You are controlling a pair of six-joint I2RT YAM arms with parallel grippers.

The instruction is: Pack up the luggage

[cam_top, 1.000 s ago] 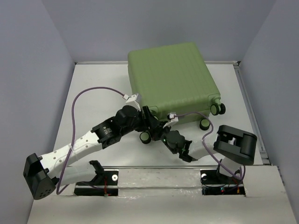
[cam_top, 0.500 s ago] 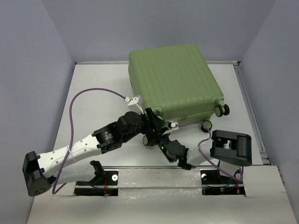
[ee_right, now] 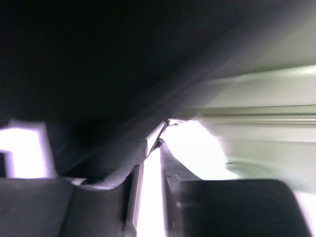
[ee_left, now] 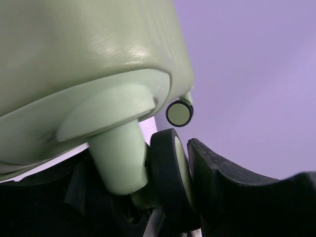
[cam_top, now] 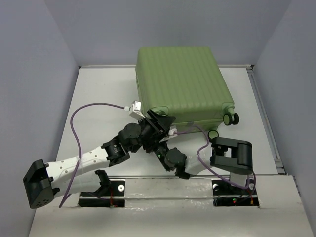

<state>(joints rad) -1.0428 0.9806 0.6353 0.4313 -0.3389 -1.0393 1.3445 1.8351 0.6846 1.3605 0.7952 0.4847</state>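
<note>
The luggage (cam_top: 180, 84) lies closed on the table (cam_top: 98, 98) toward the 12 o'clock side. Its long axis runs roughly 12 to 6, and the wheeled end faces you at 6.

Both grippers crowd its near-left corner, so from either one the shell's bulk lies toward 12 to 1 o'clock.

- **Left gripper (cam_top: 158, 122):** It sits right at that corner. Its wrist view shows the corner's black wheel (ee_left: 168, 173) lying between the fingers, with one finger (ee_left: 222, 192) pressed beside it. The fingers are probably clamped on the wheel.
- **Right gripper (cam_top: 164, 140):** It sits just at 8 o'clock of the left one, under the shell's edge. Its fingers (ee_right: 173, 177) stand narrow with only a bright slit between them. The blur hides whether they pinch anything.

The left arm looks nearer. Any lift or swing probably turns on that corner.
</note>
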